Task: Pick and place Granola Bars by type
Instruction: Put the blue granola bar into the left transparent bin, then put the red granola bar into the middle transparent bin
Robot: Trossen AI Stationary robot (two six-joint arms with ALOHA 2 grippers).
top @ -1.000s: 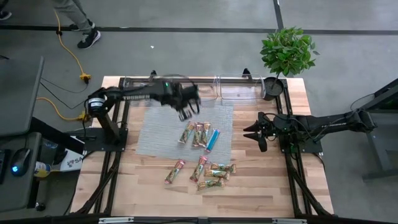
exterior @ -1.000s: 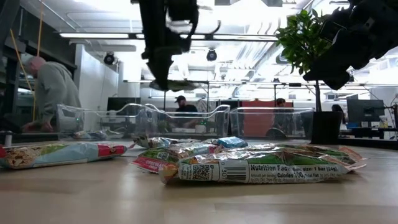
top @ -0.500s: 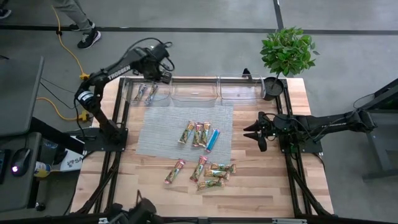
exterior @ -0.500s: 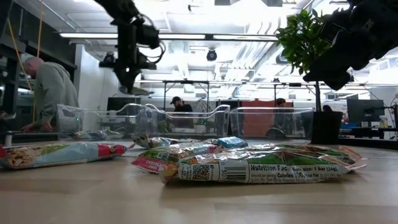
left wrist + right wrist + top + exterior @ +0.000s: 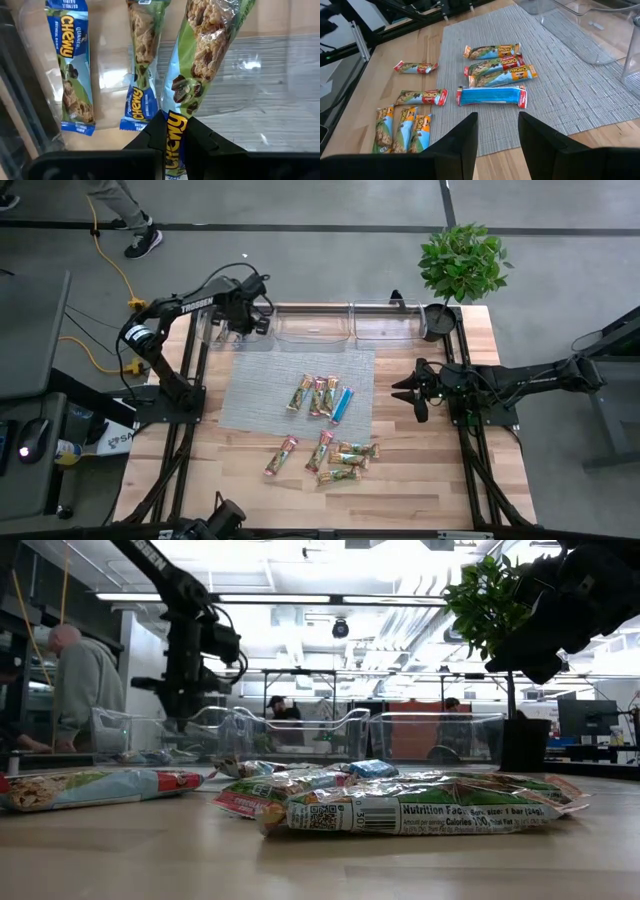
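Over the leftmost clear bin (image 5: 222, 330) at the desk's far edge, your left gripper (image 5: 172, 131) hung clenched on a green-wrapped granola bar (image 5: 207, 60); two bars (image 5: 72, 70) lay inside, others (image 5: 322, 397) on the mat (image 5: 255, 395). Your right gripper (image 5: 496, 131) waited, jaws parted, empty.

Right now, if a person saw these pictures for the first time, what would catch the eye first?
First, the left claw over the leftmost clear bin at the table's far edge, shut on a green Chewy bar; two blue-wrapped bars already lie in that bin. Next, the loose bars on the grey mat and the wood nearer the front. The right claw waits open at the right side.
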